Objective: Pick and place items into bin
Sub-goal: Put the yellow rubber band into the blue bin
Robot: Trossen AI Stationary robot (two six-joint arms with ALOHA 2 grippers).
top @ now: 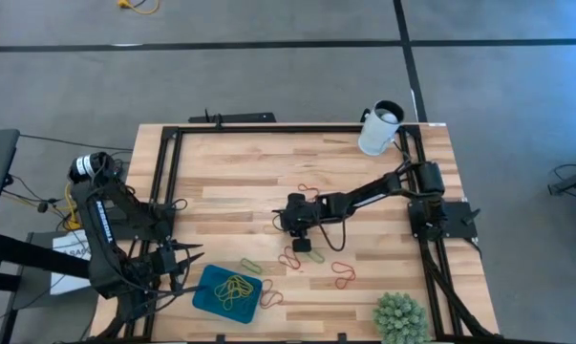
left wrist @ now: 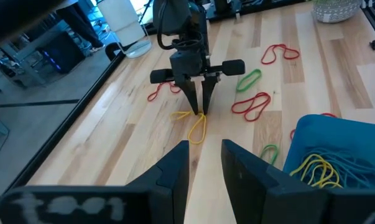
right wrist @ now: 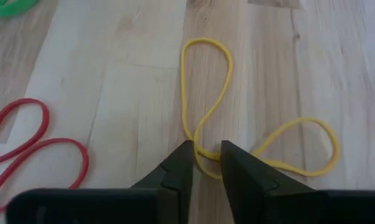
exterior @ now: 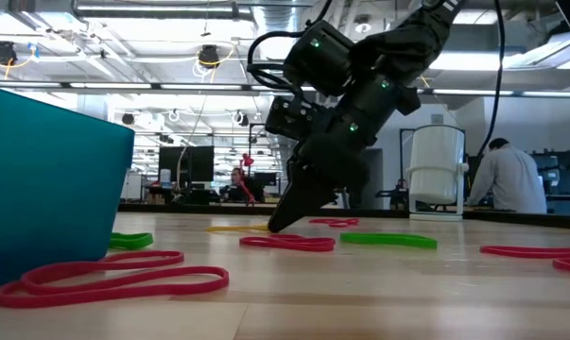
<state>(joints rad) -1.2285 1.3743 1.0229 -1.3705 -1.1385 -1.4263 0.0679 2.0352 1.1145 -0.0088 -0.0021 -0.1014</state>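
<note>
The teal bin point(top: 203, 298) sits near the table's near edge, with several yellow bands in it. Loose red and green bands point(top: 292, 258) lie mid-table. A twisted yellow band point(right wrist: 206, 81) lies flat on the wood. My right gripper point(top: 289, 229) reaches in from the right and stands over that band, tips down at the table and closing on it; the low view shows the right gripper point(exterior: 277, 225) touching down. My left gripper point(top: 178, 260) waits part open by the bin's left side, touching nothing. My right gripper is closing on the yellow band at its crossing point(right wrist: 203, 152), where the two loops meet, between the two fingers. The fingers point(left wrist: 193, 99) come from above, pointing down. The band still lies flat and slack on the table, one loop point(left wrist: 198, 127) stretching toward the left arm.
A white cup point(top: 380, 127) stands at the far right corner and a spiky green plant point(top: 400, 318) at the near right corner. A black frame rail point(top: 168, 172) runs along the table's sides. Red bands point(top: 344, 277) and a green band point(top: 315, 256) lie near the right gripper.
</note>
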